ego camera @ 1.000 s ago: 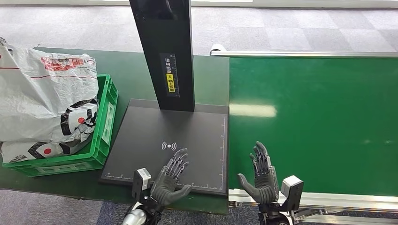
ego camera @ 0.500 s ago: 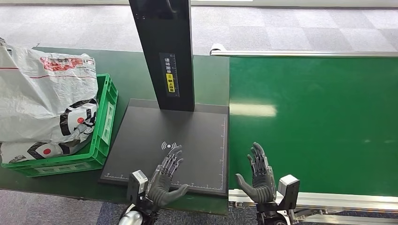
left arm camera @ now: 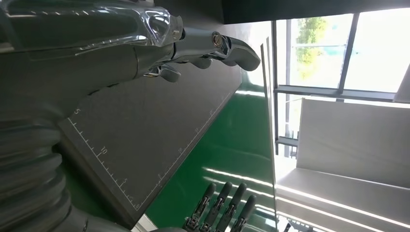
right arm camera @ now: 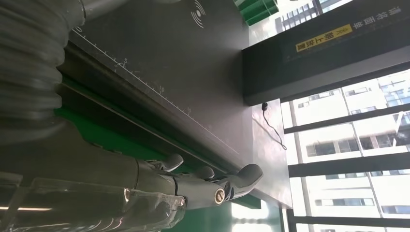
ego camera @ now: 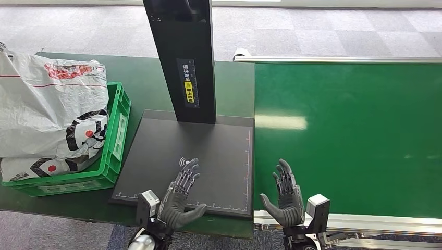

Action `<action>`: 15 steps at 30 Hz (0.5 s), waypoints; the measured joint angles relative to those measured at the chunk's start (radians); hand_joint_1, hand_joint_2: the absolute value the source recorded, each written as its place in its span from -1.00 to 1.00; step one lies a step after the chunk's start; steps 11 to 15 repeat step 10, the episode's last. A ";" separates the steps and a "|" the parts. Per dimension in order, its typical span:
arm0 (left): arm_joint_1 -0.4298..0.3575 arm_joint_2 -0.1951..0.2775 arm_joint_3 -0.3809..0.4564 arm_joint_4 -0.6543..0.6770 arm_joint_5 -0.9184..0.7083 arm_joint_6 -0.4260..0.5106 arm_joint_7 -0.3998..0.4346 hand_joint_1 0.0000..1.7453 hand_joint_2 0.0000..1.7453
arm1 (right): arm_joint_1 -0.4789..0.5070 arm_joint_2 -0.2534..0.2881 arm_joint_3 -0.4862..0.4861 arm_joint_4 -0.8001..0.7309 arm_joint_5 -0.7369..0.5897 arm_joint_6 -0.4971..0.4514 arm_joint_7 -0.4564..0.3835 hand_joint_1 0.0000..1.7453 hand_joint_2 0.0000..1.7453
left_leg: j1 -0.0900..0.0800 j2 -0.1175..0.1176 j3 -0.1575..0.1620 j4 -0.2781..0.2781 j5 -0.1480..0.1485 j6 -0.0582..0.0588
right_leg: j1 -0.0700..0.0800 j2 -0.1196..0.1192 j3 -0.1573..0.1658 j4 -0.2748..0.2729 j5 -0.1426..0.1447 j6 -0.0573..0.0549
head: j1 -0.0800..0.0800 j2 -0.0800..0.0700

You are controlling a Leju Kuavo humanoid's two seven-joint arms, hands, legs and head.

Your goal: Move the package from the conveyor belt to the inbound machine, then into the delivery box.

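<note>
Both hands spread wide, holding nothing: left hand (ego camera: 180, 200) over scanner plate (ego camera: 219, 151), right hand (ego camera: 285, 198) at conveyor belt (ego camera: 354, 135) edge. Column label (ego camera: 188, 83): Chinese characters, "place the waybill face up".

Inbound machine plate (ego camera: 208, 151): upright column (ego camera: 182, 57) at its far edge; conveyor belt (ego camera: 354, 135) directly right; delivery box (ego camera: 112, 151) left, holding bagged package (ego camera: 47, 109).
</note>
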 joint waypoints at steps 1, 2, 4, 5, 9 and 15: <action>0.001 0.000 0.001 -0.001 0.000 0.000 0.000 -1.00 1.00 | 0.000 0.000 0.000 0.000 0.002 0.000 0.000 -1.00 1.00 | 0.000 0.000 0.000 0.000 0.000 0.000 | 0.000 0.000 0.000 0.000 0.000 0.000 | 0.000 0.000; 0.001 0.000 0.001 -0.001 -0.001 0.001 0.000 -1.00 1.00 | 0.000 0.001 0.000 0.001 0.002 0.000 0.000 -1.00 1.00 | 0.000 0.000 0.000 0.000 0.000 0.000 | 0.000 0.000 0.000 0.000 0.000 0.000 | 0.000 0.000; 0.002 0.000 0.003 -0.002 -0.001 0.001 0.000 -1.00 1.00 | 0.000 0.001 0.000 0.001 0.003 0.000 0.000 -1.00 1.00 | 0.000 0.000 0.000 0.000 0.000 0.000 | 0.000 0.000 0.000 0.000 0.000 0.000 | 0.000 0.000; 0.003 0.000 0.003 -0.002 -0.002 0.001 0.000 -1.00 1.00 | 0.000 0.001 0.000 0.001 0.003 0.000 0.000 -1.00 1.00 | 0.000 0.000 0.000 0.000 0.000 0.000 | 0.000 0.000 0.000 0.000 0.000 0.000 | 0.000 0.000; 0.004 0.000 0.005 -0.002 -0.002 0.002 0.000 -1.00 1.00 | 0.000 0.001 0.000 0.001 0.004 0.000 0.000 -1.00 1.00 | 0.000 0.000 0.000 0.000 0.000 0.000 | 0.000 0.000 0.000 0.000 0.000 0.000 | 0.000 0.000; 0.004 0.000 0.005 -0.002 -0.002 0.002 0.000 -1.00 1.00 | 0.000 0.001 0.001 0.001 0.004 0.000 0.000 -1.00 1.00 | 0.000 0.000 0.000 0.000 0.000 0.000 | 0.000 0.000 0.000 0.000 0.000 0.000 | 0.000 0.000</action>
